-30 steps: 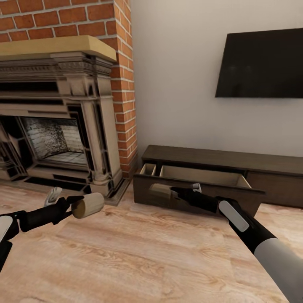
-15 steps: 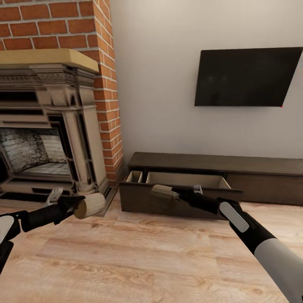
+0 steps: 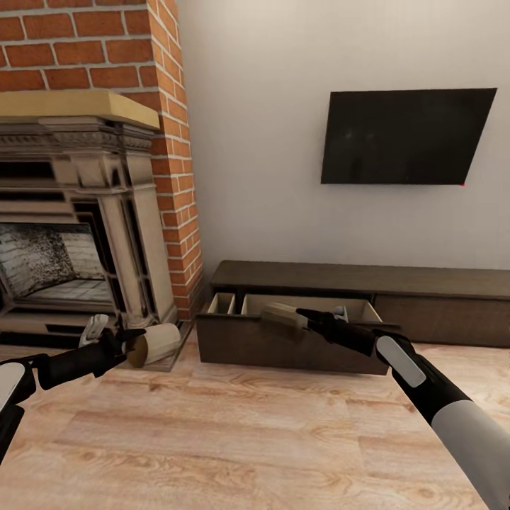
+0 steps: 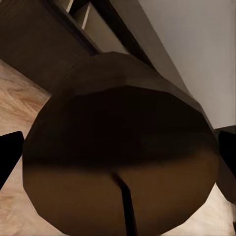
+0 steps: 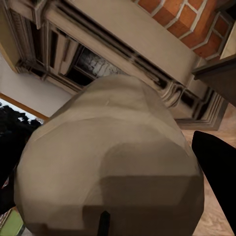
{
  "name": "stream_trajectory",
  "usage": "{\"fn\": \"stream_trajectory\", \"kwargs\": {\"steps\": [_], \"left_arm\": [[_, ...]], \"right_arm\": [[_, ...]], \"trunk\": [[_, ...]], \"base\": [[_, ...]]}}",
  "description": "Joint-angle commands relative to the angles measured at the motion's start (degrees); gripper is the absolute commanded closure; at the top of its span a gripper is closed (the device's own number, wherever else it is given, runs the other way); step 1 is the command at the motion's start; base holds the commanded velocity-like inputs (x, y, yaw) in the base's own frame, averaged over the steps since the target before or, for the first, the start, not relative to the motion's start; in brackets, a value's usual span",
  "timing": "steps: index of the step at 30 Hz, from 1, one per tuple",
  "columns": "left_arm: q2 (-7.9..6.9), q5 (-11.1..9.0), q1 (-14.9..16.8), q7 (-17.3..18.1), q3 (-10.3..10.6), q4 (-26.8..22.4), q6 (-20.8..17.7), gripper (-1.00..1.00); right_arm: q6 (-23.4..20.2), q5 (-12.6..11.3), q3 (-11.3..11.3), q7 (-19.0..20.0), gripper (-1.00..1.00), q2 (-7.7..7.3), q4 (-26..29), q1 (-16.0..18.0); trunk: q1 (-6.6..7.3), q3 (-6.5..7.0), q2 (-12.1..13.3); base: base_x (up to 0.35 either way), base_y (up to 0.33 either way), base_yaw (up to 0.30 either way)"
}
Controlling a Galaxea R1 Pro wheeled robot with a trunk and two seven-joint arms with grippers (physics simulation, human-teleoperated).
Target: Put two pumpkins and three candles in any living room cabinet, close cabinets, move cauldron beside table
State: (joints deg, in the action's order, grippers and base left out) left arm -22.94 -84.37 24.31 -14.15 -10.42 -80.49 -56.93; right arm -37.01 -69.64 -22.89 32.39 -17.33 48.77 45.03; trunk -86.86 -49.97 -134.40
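Note:
The long dark brown cabinet stands against the wall, its left drawer pulled open with pale compartments showing. My right gripper is shut on a beige candle, held at the drawer's front rim; in the right wrist view the candle sits between dark fingers. My left gripper is shut on a second candle, low over the floor left of the drawer. The left wrist view looks onto that candle's wick end, with the drawer behind it.
A stone fireplace with a brick chimney stands at the left, its hearth edge close to my left gripper. A dark television hangs on the wall above the cabinet. Wooden floor stretches in front.
The camera has turned, so the scene has shifted left. My right gripper has lifted its candle from in front of the drawer face to the drawer's rim. The left candle stays held.

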Motion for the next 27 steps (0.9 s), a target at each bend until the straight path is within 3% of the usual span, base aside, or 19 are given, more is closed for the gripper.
{"fn": "stream_trajectory", "kwargs": {"steps": [1,16,20,27], "left_arm": [[-0.01,-0.93,0.04,-0.58,-0.04,-0.11,-0.20,1.00],[-0.43,-7.69,0.01,-0.58,0.27,-0.49,-0.37,1.00],[-0.54,-9.69,0.02,-0.58,2.91,-0.54,-0.37,1.00],[-0.80,-12.11,0.01,-0.55,4.58,-0.55,-0.37,1.00]], "right_arm": [[-0.19,-0.32,-0.15,0.04,1.00,-0.06,-0.01,0.05],[-0.09,-0.32,-0.06,0.12,1.00,-0.07,-0.17,0.05],[-0.08,-0.35,-0.05,0.12,1.00,0.09,-0.18,0.05],[0.07,-0.41,-0.01,0.24,1.00,0.23,-1.81,0.05]], "trunk": [[0.24,0.04,0.39],[3.53,1.35,6.40],[4.41,1.69,8.01],[5.95,2.29,10.81]], "base": [[0.000,0.000,0.000],[0.000,0.000,0.000],[0.000,0.000,0.000],[0.000,0.000,0.000]]}}
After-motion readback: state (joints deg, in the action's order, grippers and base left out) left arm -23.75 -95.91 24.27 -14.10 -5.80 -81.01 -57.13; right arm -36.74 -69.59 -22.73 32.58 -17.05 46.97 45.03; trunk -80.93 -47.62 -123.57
